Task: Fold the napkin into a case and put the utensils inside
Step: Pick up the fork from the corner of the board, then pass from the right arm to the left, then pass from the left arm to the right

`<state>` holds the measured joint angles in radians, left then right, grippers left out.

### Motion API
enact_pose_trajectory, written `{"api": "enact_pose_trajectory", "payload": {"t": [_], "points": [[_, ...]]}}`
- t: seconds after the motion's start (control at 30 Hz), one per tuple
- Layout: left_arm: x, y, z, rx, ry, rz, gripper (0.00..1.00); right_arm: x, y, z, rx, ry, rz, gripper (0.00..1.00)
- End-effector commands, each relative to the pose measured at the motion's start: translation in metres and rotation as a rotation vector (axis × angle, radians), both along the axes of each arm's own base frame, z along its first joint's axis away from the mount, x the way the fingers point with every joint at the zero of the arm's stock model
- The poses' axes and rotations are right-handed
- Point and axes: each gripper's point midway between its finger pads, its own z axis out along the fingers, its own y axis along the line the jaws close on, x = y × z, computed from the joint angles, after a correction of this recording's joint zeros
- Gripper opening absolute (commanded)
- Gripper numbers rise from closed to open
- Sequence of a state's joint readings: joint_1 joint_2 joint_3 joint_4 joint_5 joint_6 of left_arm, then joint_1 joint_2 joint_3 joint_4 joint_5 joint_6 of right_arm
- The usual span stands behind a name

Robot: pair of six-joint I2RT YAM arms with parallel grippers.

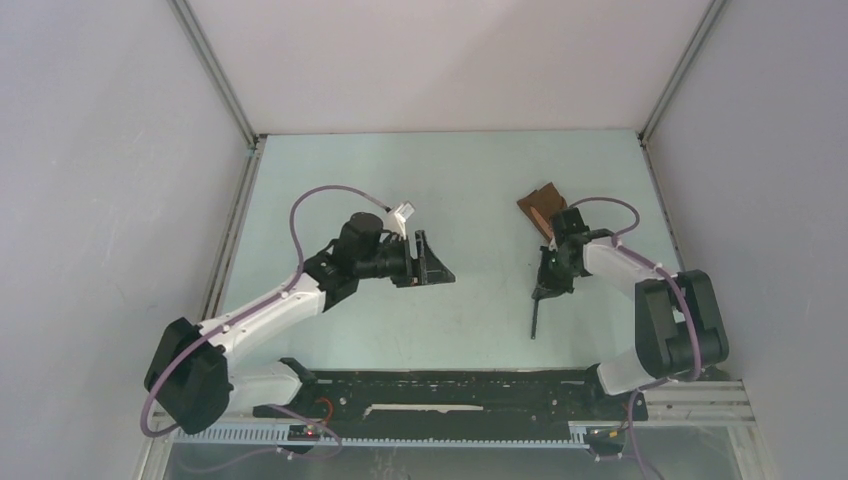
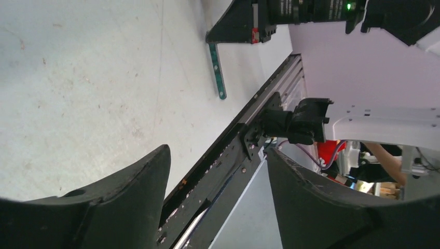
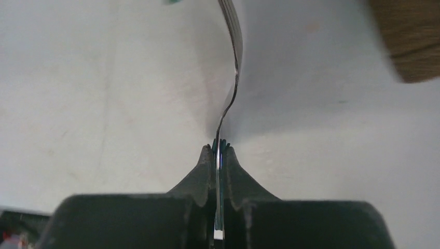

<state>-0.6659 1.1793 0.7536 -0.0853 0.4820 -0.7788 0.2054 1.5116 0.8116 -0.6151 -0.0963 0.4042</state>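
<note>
**Table holdings: one cloth, one utensil, two grippers**

Item 1 – napkin (image 1: 538, 207): brown cloth, folded into a small angular packet. It lies on the pale table (image 1: 450, 170) in the far right part, just beyond the right arm's wrist. In the right wrist view it shows only as a blurred brown corner (image 3: 410, 39) at the upper right.

Item 2 – dark-handled utensil (image 1: 536, 318): a slim piece with a teal-dark handle and a silvery curved neck (image 3: 236, 67). It is held in the right gripper, near the napkin but apart from it. The handle end points toward the near edge of the table. The left wrist view shows the same handle as a thin teal strip (image 2: 218, 72). Whether either end touches the table cannot be told.

Item 3 – right gripper (image 3: 220, 148): fingers pressed together on the utensil, pinching it where handle meets neck.

Item 4 – left gripper (image 2: 218, 151): turned sideways over the middle of the table, well apart from the cloth, its fingers (image 2: 129, 197) spread wide with nothing between them
</note>
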Motion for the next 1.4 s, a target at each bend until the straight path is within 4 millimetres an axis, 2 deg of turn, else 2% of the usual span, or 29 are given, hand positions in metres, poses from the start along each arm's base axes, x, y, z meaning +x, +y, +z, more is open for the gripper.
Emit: {"api": "enact_pose_trajectory", "payload": {"t": [0.0, 0.07, 0.13, 0.2, 0.23, 0.3, 0.33, 0.47, 0.57, 0.67, 0.7, 0.73, 0.77, 0.8, 0.87, 0.97, 1.03, 1.17, 1.27, 1.37], "points": [[0.013, -0.007, 0.023, -0.149, -0.007, -0.019, 0.77, -0.005, 0.066, 0.050, 0.337, -0.146, 0.296, 0.00], [0.018, -0.010, 0.032, -0.234, 0.000, -0.026, 0.82, -0.019, 0.109, 0.091, 0.676, -0.192, 0.429, 0.00], [0.019, -0.016, 0.038, -0.327, 0.027, -0.044, 0.84, -0.039, 0.141, 0.132, 0.967, -0.177, 0.553, 0.00], [0.022, -0.019, 0.042, -0.406, 0.052, -0.037, 0.83, -0.052, 0.161, 0.156, 1.071, -0.185, 0.649, 0.00], [0.024, -0.018, 0.051, -0.469, 0.028, -0.031, 0.82, -0.057, 0.169, 0.164, 1.089, -0.200, 0.685, 0.00], [0.024, -0.013, 0.058, -0.553, 0.021, 0.007, 0.76, -0.066, 0.180, 0.182, 1.139, -0.209, 0.736, 0.00], [0.024, -0.009, 0.055, -0.571, 0.022, 0.029, 0.75, -0.069, 0.185, 0.189, 1.167, -0.219, 0.766, 0.00], [0.022, -0.004, 0.061, -0.642, 0.012, 0.060, 0.66, -0.084, 0.198, 0.207, 1.223, -0.222, 0.848, 0.00], [0.021, -0.002, 0.074, -0.704, -0.018, 0.049, 0.45, -0.090, 0.202, 0.208, 1.248, -0.193, 0.875, 0.00], [0.020, -0.002, 0.081, -0.726, -0.039, 0.039, 0.31, -0.091, 0.204, 0.202, 1.238, -0.183, 0.876, 0.00], [0.021, -0.001, 0.082, -0.725, -0.046, 0.042, 0.23, -0.090, 0.205, 0.199, 1.231, -0.184, 0.871, 0.00], [0.021, -0.001, 0.081, -0.720, -0.056, 0.047, 0.13, -0.087, 0.206, 0.197, 1.216, -0.193, 0.858, 0.04], [0.022, 0.000, 0.080, -0.712, -0.065, 0.055, 0.06, -0.082, 0.207, 0.191, 1.173, -0.198, 0.828, 0.16], [0.025, 0.000, 0.072, -0.680, -0.054, 0.078, 0.01, -0.075, 0.206, 0.182, 1.104, -0.206, 0.797, 0.29], [0.030, 0.001, 0.055, -0.584, -0.044, 0.124, 0.00, -0.057, 0.205, 0.162, 0.876, -0.252, 0.709, 0.50], [0.038, 0.010, 0.030, -0.384, -0.076, 0.210, 0.00, -0.031, 0.198, 0.148, 0.607, -0.330, 0.578, 0.53], [0.042, 0.020, 0.027, -0.286, -0.108, 0.254, 0.00, -0.017, 0.198, 0.151, 0.428, -0.413, 0.549, 0.53], [0.045, 0.040, 0.026, -0.135, -0.168, 0.322, 0.00, -0.013, 0.195, 0.159, 0.120, -0.481, 0.578, 0.54], [0.044, 0.042, 0.028, -0.135, -0.173, 0.329, 0.00, -0.013, 0.204, 0.166, 0.000, -0.530, 0.625, 0.51], [0.043, 0.040, 0.021, -0.125, -0.145, 0.325, 0.00, -0.013, 0.211, 0.171, -0.116, -0.558, 0.671, 0.47]]}}
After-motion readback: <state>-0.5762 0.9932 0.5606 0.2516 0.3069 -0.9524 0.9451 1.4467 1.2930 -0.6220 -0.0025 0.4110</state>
